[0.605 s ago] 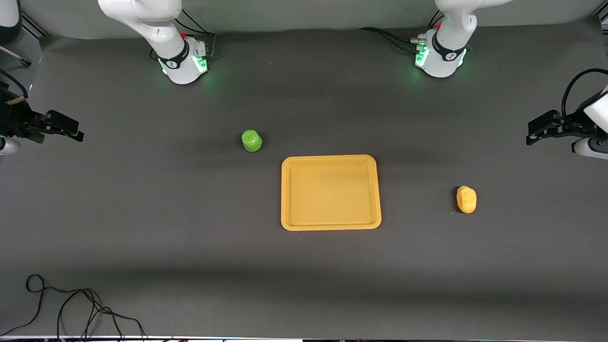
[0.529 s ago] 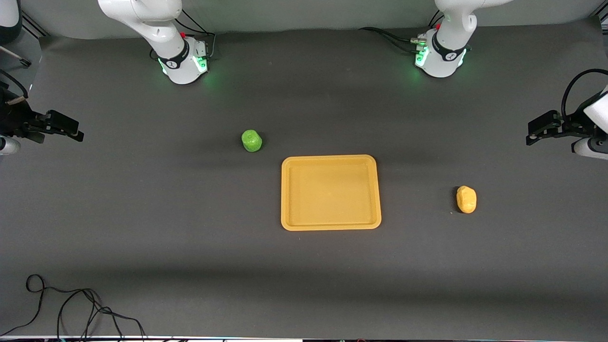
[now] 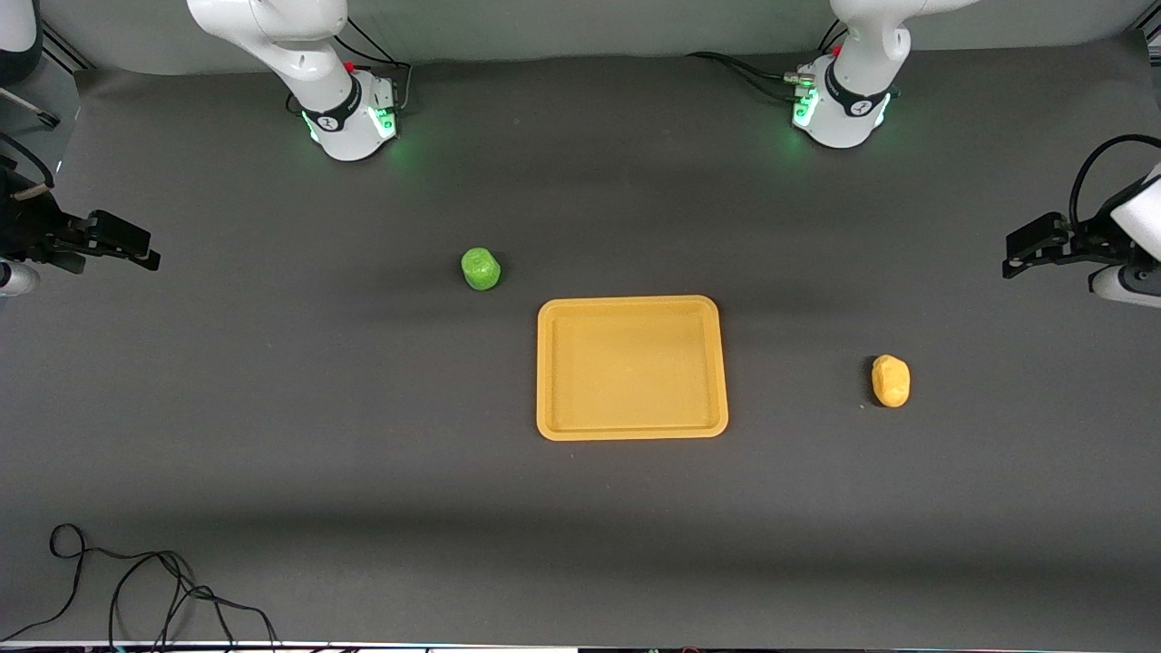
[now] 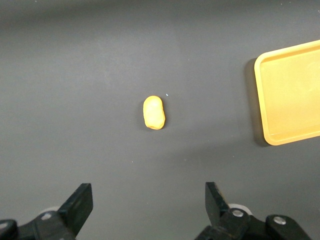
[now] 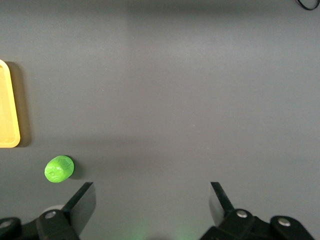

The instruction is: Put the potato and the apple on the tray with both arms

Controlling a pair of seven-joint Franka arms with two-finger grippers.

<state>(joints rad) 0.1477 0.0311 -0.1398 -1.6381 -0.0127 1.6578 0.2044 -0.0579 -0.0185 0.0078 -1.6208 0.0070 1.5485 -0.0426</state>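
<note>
With both sets of jaws spread wide and empty, the left gripper [image 4: 145, 207] should centre over the potato [image 4: 154, 112] ahead, the right gripper [image 5: 150, 205] over the apple [image 5: 59, 169] off to one side, both beside the tray [image 3: 632, 433].

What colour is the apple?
Bright green, speckled; the apple shows best in the right wrist view.

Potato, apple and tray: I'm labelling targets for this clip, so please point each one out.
potato [image 3: 891, 381], front view, middle of its top surface.
apple [image 3: 480, 268], front view, centre of the green lump.
tray [image 3: 632, 433], front view, on the rim nearest the camera.
</note>
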